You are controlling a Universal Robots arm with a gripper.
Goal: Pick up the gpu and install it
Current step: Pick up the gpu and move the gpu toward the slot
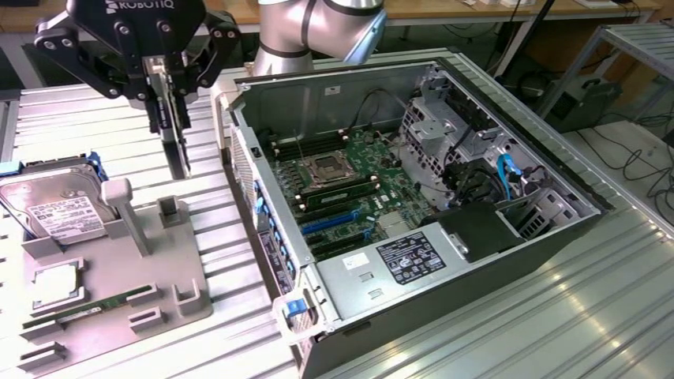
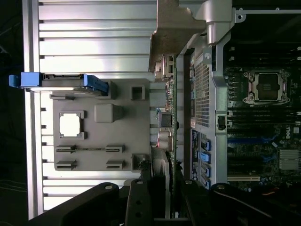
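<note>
gripper (image 1: 166, 83): clamped on the gpu's upper edge
gpu (image 1: 178, 150): hangs vertical, edge-on, in the air between gray fixture (image 1: 179, 268) and open computer case (image 1: 421, 276)
fixture: hard drive (image 1: 53, 209), memory stick (image 1: 90, 309) sit on it

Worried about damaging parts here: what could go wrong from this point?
The claw grips the graphics card by its upper part, the rest hanging free, so it may swing or slip. It hangs close beside the open computer case and might clip its wall. If dropped, it could hit the grey holder below.
</note>
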